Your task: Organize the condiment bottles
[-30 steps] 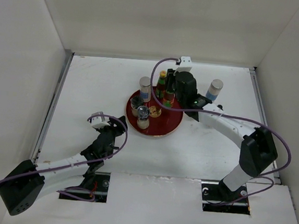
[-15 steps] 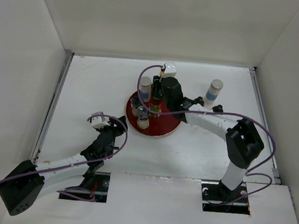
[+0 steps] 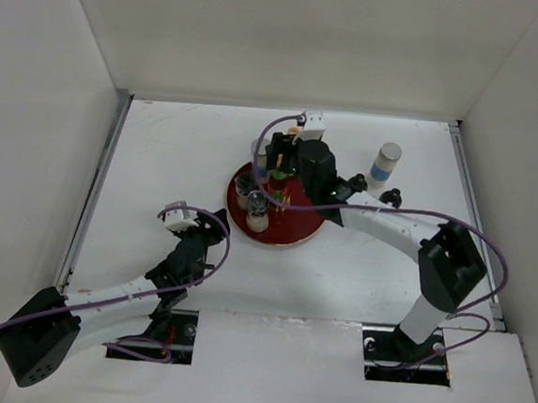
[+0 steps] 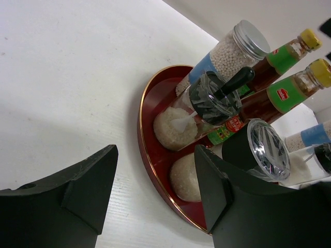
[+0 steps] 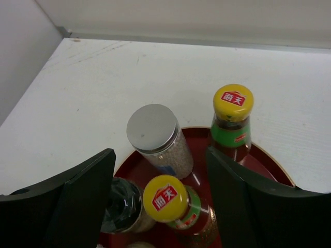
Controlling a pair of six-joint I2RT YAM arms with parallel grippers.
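Observation:
A round red plate (image 3: 297, 230) holds several condiment bottles. In the right wrist view I see a silver-lidded shaker (image 5: 153, 130), two dark-red sauce bottles with yellow caps (image 5: 233, 106) (image 5: 166, 199) and a dark-lidded jar (image 5: 122, 204). My right gripper (image 5: 159, 155) (image 3: 277, 168) hovers open above the plate. The nearer sauce bottle stands between its fingers, untouched. My left gripper (image 4: 155, 178) (image 3: 212, 230) is open and empty, low at the plate's near-left rim (image 4: 142, 121). Another silver-lidded shaker (image 3: 384, 163) stands on the table right of the plate.
White walls enclose the table on the left, back and right. From the left wrist I also see a black-capped jar (image 4: 213, 101) and a clear-lidded jar (image 4: 267, 151) crowded at the plate's near side.
My right arm swung left from the plate's back right to over the bottles, and its jaws opened. The left arm has not moved.

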